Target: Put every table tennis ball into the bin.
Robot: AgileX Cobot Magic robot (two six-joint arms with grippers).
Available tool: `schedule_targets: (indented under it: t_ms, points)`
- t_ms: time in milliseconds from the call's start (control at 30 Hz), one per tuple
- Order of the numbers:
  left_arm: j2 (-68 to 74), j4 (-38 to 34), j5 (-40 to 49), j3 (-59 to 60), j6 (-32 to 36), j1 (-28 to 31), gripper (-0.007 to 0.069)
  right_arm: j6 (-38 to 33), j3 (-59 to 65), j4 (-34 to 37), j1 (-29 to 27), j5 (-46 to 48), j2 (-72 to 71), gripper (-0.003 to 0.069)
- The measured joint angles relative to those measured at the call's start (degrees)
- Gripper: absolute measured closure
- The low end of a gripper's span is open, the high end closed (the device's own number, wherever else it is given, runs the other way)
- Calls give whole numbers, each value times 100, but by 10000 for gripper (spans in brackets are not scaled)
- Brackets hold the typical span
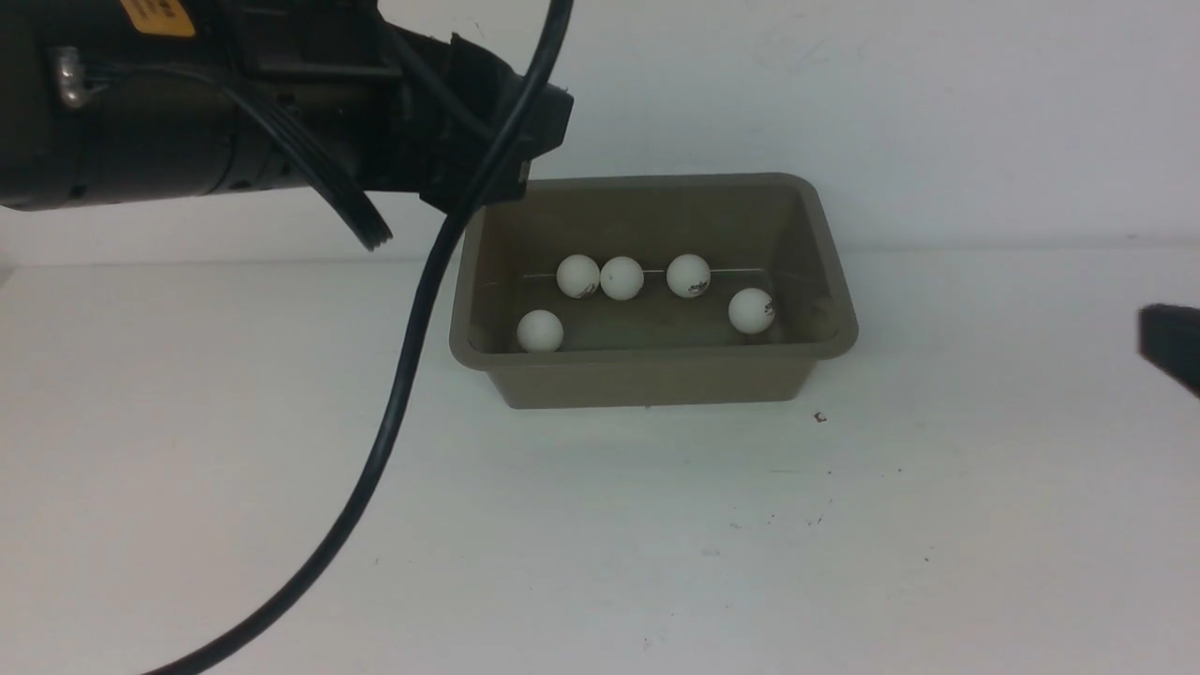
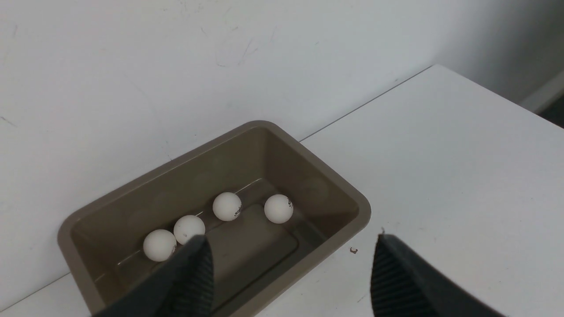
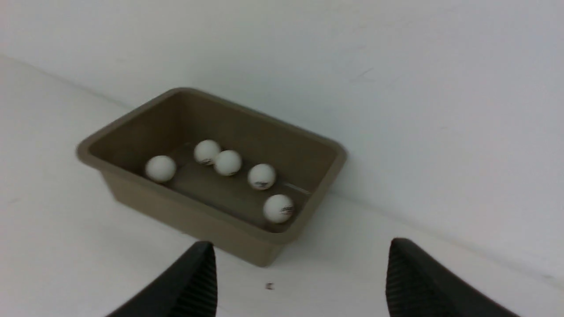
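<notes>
All five table tennis balls were counted inside the bin (image 1: 656, 375) in the front view. One ball (image 1: 540, 331) sat at the near-left of the floor and a touching pair (image 1: 578, 277) (image 1: 622, 278) lay along the back. A fourth (image 1: 688, 276) sat just right of that pair, and a fifth (image 1: 751, 310) was near the right wall. No ball was seen on the table (image 1: 600, 544) in any view. Only a tiny dark speck (image 1: 820, 417) lay just off the bin's near-right corner.

The left gripper (image 2: 291, 281) was seen spread with nothing between the fingers. It was raised above the near edge of the bin, and one finger (image 2: 194, 277) hid part of the tub floor. Four balls were visible there; the fifth was presumably behind that finger. The right gripper (image 3: 299, 281) was likewise spread and empty. It was held off to the right of the bin, well apart from it. In the front view only a dark tip (image 1: 1172, 347) of it showed at the frame edge.

The task was judged effectively complete, with only retreat left.

- The left arm (image 1: 234, 103) hung high and well clear of the bin, only overlapping its back-left corner in the front view, so it could be swung away without being lifted first.
- The cable (image 1: 403, 375) draped down in the foreground of the front view, well clear of the bin.
- The jaws would best be kept apart and out of the tub.
- The balls were loose and easily set rolling, so a nudge to the bin was to be avoided.
- The speck was judged not to be a task item and could be ignored.
</notes>
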Motion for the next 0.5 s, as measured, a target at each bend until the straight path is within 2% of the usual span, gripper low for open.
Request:
schedule_targets:
  t_ms: [133,333,500]
  points:
    - [0,-1,0,0,0,0,187,372,540,-649,-11,-308,-487,210]
    - [0,-6,35,0,0,0,187,1805,1027,-2027,-11,-521,-675,231]
    - [0,-6,46,0,0,0,187,2547,1066,-2694,-11,-576,-675,232]
